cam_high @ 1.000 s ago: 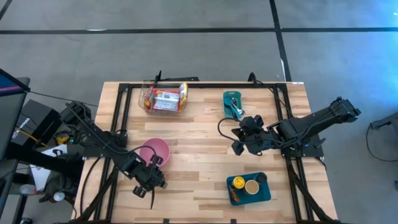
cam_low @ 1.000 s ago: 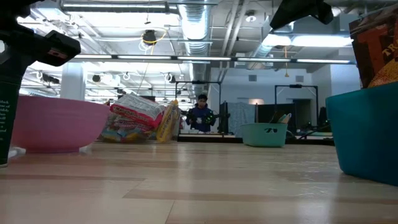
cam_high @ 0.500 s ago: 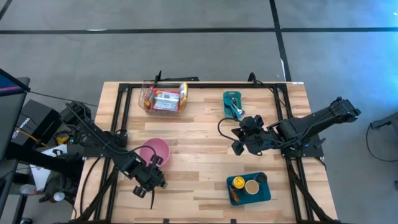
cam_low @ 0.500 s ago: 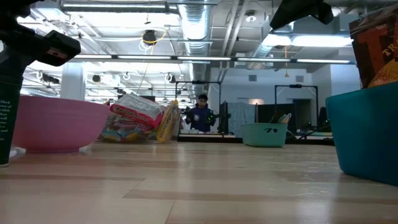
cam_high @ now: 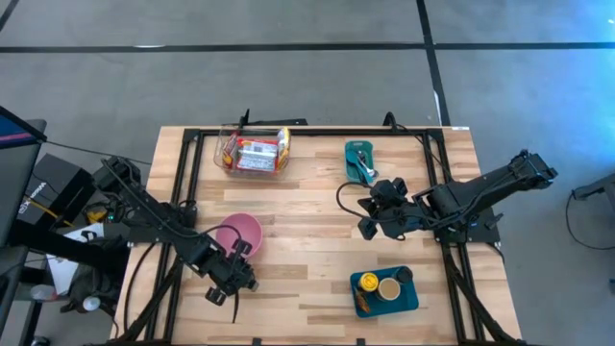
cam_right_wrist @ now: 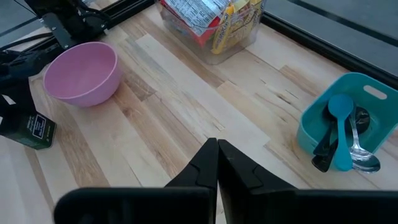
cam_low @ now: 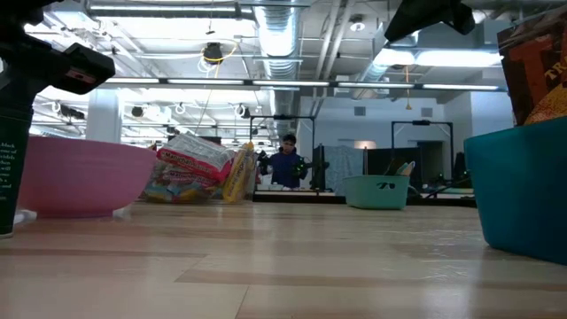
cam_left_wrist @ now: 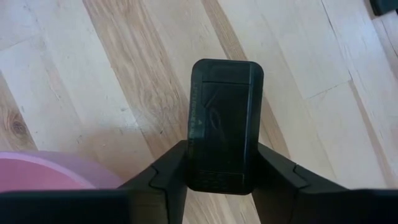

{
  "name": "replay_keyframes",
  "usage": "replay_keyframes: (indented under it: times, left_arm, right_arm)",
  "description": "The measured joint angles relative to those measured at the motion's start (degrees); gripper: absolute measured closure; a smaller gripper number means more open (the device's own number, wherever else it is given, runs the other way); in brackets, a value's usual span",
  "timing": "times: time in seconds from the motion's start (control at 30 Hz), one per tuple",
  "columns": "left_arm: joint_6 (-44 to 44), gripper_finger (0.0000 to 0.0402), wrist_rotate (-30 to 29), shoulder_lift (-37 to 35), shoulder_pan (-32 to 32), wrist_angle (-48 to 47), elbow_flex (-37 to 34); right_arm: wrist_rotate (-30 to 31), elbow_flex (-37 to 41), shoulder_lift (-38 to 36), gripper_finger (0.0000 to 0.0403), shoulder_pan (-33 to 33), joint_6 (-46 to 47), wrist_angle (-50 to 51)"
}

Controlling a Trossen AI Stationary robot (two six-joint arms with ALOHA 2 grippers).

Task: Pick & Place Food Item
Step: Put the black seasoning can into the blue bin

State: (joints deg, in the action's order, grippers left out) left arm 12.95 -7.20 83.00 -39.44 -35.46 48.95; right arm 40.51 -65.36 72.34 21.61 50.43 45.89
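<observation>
Midway through, by the look of it: pick done, placing not yet finished. Left gripper (cam_left_wrist: 222, 177) partly closed around a dark green, flat rectangular packet with rounded corners (cam_left_wrist: 224, 124), clamped at its near end between both fingers. Packet standing upright near the front-left of the pale wooden plank counter (cam_high: 307, 202), just beside the pink round plastic bowl (cam_high: 240, 232); seen from the right wrist as a dark box with a white printed label (cam_right_wrist: 28, 127), and at the low view's edge as a tall dark slab (cam_low: 11, 168) reaching down to the counter. Whether resting on the wood or just above it, cannot tell. Not in the bowl, nor in any container.

Left to do, as judged: release, or carry on to a destination, which the task sentence does not name.

Packet itself: matte, stiff-looking, undented, small white text on one face, too small to read.

Right gripper (cam_right_wrist: 217, 155) fully closed and empty, waiting over the middle-right of the counter, between the teal plastic tub of spoons (cam_high: 360, 160) and the teal tray of cans (cam_high: 384, 290). Clear plastic bin of snack packs (cam_high: 255, 152) at the back, untouched.
</observation>
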Motion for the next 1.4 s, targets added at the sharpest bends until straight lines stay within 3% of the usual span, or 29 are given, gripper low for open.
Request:
replay_keyframes:
  times: [0.4,0.77,0.97,1.17,1.4]
  left_arm:
    - [0.89,0.0270,0.02,0.00,0.00,2.20,0.34]
    - [4.60,0.0270,0.09,-0.02,2.75,1.88,8.09]
    - [11.55,0.0270,0.22,-0.02,7.52,-0.18,13.81]
    - [16.80,0.0270,3.85,-0.02,13.71,-0.14,19.35]
    - [19.52,0.0270,8.27,-0.04,21.38,0.03,23.23]
  right_arm:
    - [-0.03,0.00,0.00,0.0402,0.00,-0.01,0.00]
    - [-0.88,0.00,0.00,0.0402,-0.02,0.11,-0.02]
    - [-6.91,-0.02,0.00,0.0402,-1.57,-0.79,-0.11]
    - [-13.25,-0.02,-0.01,0.0402,-4.41,-7.84,-3.32]
    - [-28.80,-0.02,-0.02,0.0402,-9.14,-18.52,-10.96]
